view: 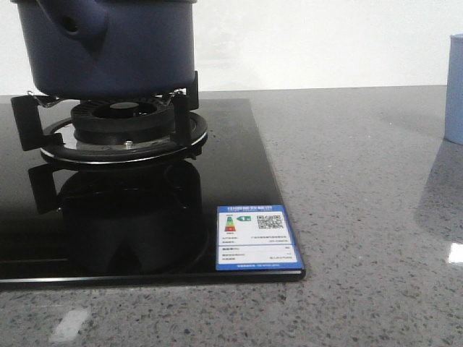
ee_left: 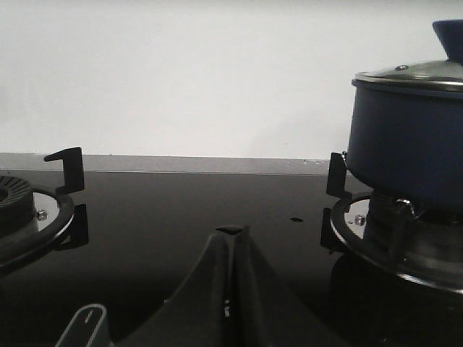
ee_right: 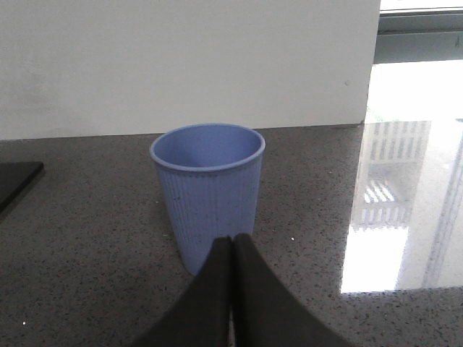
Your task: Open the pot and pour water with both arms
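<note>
The dark navy-blue pot [view: 108, 47] stands on the burner grate [view: 116, 130] of the black glass stove, its stubby handle [view: 76, 18] towards the camera. In the left wrist view the pot [ee_left: 409, 148] carries a glass lid [ee_left: 416, 74] with a blue knob [ee_left: 450, 36]. My left gripper [ee_left: 233, 233] is shut and empty, low over the stove glass, well apart from the pot. My right gripper [ee_right: 233, 240] is shut and empty, just in front of the pale-blue ribbed cup [ee_right: 208, 191]. Neither gripper shows in the front view.
The black stove top [view: 239, 181] has a blue energy label [view: 257, 237] at its front corner. A second burner [ee_left: 22, 210] shows in the left wrist view. Grey speckled counter [view: 362, 217] lies right of the stove; the cup's edge [view: 454, 87] shows at far right.
</note>
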Available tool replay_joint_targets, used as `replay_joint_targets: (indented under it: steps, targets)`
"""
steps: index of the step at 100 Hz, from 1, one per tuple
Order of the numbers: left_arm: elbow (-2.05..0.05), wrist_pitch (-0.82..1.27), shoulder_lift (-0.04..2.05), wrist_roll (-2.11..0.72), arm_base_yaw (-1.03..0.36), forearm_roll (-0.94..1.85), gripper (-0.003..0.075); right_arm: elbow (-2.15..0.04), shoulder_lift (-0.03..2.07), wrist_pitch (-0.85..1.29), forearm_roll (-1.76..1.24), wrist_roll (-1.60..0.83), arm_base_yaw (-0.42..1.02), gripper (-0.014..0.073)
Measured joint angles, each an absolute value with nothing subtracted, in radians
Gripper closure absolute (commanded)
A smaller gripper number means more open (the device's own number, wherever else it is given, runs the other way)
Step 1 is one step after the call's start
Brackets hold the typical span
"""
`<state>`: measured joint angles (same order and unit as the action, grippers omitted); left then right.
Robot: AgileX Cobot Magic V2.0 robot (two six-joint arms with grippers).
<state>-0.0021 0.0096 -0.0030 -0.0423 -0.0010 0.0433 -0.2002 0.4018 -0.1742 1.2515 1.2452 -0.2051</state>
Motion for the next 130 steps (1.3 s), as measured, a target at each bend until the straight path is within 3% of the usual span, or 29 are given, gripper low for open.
replay_joint_targets:
  steps: [130]
  targets:
    - [-0.002, 0.055, -0.003, -0.042, -0.001, 0.060, 0.0740, -0.184, 0.402, -0.167, 1.163, 1.235, -0.205, 0.0661]
